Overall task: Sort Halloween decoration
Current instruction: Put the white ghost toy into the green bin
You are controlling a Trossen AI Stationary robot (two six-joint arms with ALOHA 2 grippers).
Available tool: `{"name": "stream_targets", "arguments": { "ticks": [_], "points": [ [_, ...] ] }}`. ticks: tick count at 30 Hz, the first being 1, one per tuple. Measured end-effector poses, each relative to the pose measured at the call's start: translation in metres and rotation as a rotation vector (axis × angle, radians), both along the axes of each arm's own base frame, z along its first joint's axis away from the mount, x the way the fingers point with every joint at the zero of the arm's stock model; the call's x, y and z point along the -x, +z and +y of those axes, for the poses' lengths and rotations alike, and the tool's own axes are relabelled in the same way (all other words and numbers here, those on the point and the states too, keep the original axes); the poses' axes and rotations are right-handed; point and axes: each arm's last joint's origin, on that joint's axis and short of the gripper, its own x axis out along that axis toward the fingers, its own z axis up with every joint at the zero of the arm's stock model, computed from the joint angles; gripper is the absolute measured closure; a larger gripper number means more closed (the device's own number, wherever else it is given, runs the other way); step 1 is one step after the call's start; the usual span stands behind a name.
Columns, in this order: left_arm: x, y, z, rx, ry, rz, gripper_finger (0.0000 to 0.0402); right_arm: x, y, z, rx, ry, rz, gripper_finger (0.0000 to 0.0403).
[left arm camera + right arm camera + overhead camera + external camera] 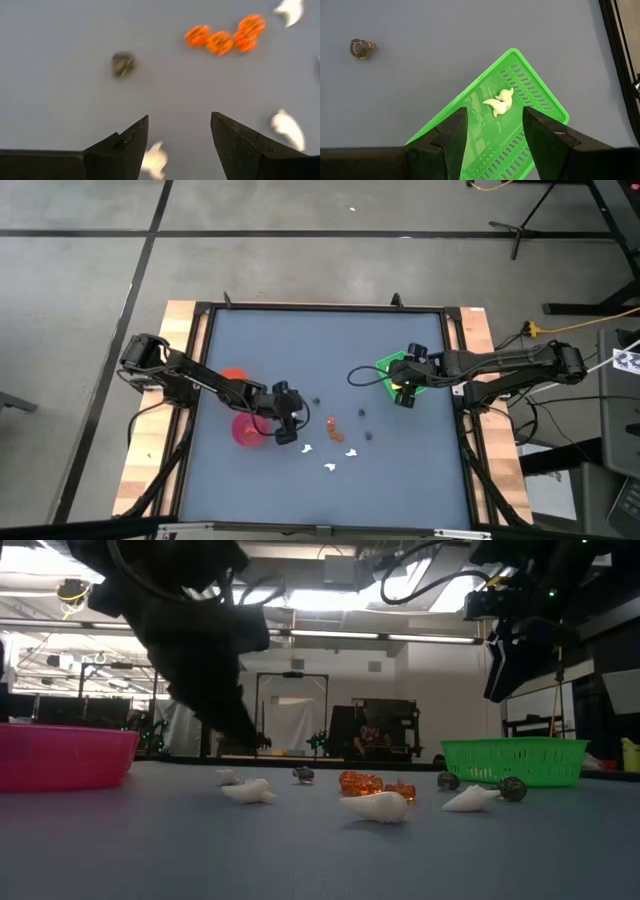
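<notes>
Hovering left gripper (179, 131) open, empty

Two dark jointed arms are seen, w/ black cables looped along them. Left gripper (180, 145) & right gripper (495, 137) are each formed of two black wedge-shaped fingers.

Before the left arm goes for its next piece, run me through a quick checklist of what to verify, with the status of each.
1. Left gripper open and empty: ok.
2. White piece lying loose on the table by one finger, not yet between the two: ok.
3. Right gripper open over the green tray, away from the left arm: ok.
4. One white piece in the tray, not held by either gripper: ok.
5. Pink bowl upright on the table: ok.
6. Orange pieces apart from the target: ok.
</notes>
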Motion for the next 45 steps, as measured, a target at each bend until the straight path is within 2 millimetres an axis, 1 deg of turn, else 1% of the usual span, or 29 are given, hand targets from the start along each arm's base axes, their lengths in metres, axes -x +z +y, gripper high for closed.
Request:
{"name": "stream_targets", "arguments": {
  "ticks": [6,11,18,23,33,45],
  "points": [
    [0.007,-0.005,0.002,0.001,0.068,0.074,0.0203,0.0,0.0,0.0,0.0,0.0,0.0,0.0212],
    [0.009,-0.006,0.004,0.01,0.16,0.088,0.0203,0.0,0.0,0.0,0.0,0.0,0.0,0.0212],
    [0.009,-0.006,0.004,0.051,0.224,0.074,0.0203,0.0,0.0,0.0,0.0,0.0,0.0,0.0212],
    [0.009,-0.006,0.004,0.058,0.232,0.071,0.0203,0.0,0.0,0.0,0.0,0.0,0.0,0.0212],
    [0.01,-0.006,-0.004,0.045,0.233,0.061,0.0203,0.0,0.0,0.0,0.0,0.0,0.0,0.0212],
    [0.007,-0.025,-0.004,0.012,0.248,0.11,0.0203,-0.002,0.001,0.0,0.0,0.0,-0.023,0.0212]
  ]
}}
